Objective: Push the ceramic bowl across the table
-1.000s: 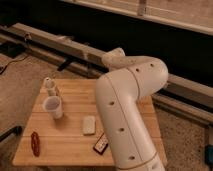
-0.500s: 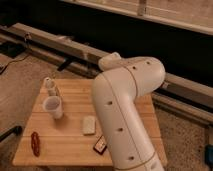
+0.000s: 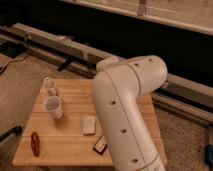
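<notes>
The light wooden table [image 3: 65,145] stands in the lower left of the camera view. No orange-red ceramic bowl shows; my big white arm [image 3: 125,110] covers the right part of the tabletop and may hide it. My gripper is out of view, somewhere beyond the arm. On the table I see a white cup [image 3: 53,107] and a pale rectangular block [image 3: 89,124].
A small pale bottle [image 3: 49,85] stands behind the cup. A narrow red object [image 3: 35,143] lies at the front left. A small dark red block [image 3: 100,145] lies beside the arm. A long metal rail [image 3: 60,44] runs behind the table over speckled floor.
My arm has shifted slightly to the left and covers a little more of the tabletop. The things on the table have not moved.
</notes>
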Motion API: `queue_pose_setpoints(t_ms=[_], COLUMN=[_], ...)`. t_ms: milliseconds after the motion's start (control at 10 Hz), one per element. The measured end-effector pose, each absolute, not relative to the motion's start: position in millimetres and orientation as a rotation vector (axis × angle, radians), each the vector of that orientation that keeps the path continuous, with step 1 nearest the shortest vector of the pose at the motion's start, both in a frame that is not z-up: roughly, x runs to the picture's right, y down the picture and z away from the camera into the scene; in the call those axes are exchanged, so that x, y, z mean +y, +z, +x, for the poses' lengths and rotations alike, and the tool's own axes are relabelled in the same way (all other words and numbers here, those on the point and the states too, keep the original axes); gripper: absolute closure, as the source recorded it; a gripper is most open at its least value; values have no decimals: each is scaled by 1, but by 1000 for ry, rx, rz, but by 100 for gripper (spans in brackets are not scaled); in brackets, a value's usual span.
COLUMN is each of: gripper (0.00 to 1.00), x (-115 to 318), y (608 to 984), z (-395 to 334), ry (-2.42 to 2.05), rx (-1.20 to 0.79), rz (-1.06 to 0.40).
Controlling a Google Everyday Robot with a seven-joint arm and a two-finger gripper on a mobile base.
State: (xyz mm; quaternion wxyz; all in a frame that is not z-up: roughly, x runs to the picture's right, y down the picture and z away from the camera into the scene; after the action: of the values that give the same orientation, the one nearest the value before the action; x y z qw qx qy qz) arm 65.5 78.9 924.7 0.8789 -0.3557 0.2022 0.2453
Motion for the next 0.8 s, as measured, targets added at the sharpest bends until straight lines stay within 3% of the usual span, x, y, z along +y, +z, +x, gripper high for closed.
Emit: queue_pose_setpoints(t_ms=[800], gripper=[20], x=[130], y=[887], z=[7], ry=[330], rx=[324], rz=[-940])
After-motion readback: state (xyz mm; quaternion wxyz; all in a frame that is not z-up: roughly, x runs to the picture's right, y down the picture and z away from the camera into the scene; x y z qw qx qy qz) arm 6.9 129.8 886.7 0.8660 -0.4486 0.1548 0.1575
